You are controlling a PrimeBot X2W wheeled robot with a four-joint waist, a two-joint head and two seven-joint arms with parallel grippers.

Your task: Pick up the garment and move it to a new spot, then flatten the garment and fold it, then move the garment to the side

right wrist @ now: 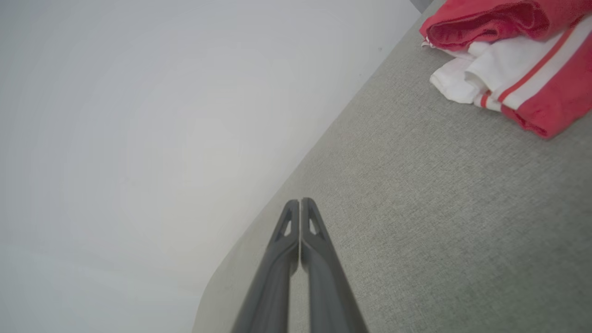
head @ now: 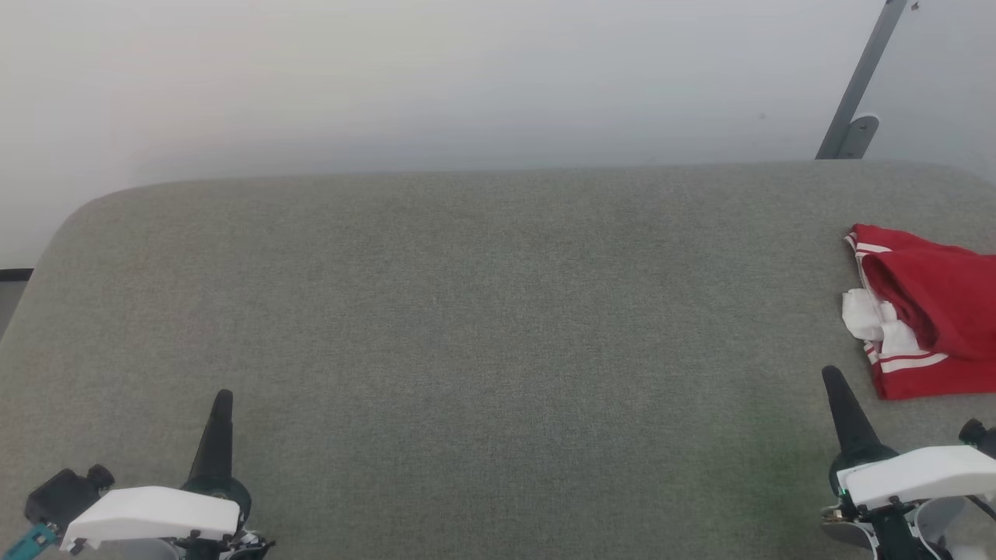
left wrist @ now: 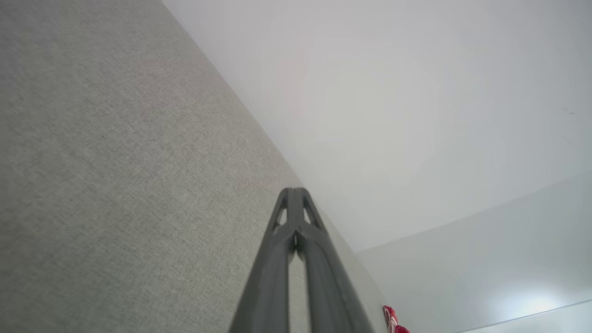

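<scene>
So the garment (head: 926,311) is sitting in a bunched, folded heap way over at the right edge of the grey fabric-covered table (head: 467,327). The red body is on top, with a bit of white sleeve and striped trim poking out on its left side, and part of it runs off the edge of the head view. The right gripper (head: 831,377) is low on the right, fingers pressed together with nothing between them, its tip near the garment's front corner but not touching it. The left gripper (head: 223,398) is at the lower left, well apart from the garment, also pinched closed on nothing. Past the table's far right corner a grey metal strut (head: 860,85) slants up in front of the pale wall.
</scene>
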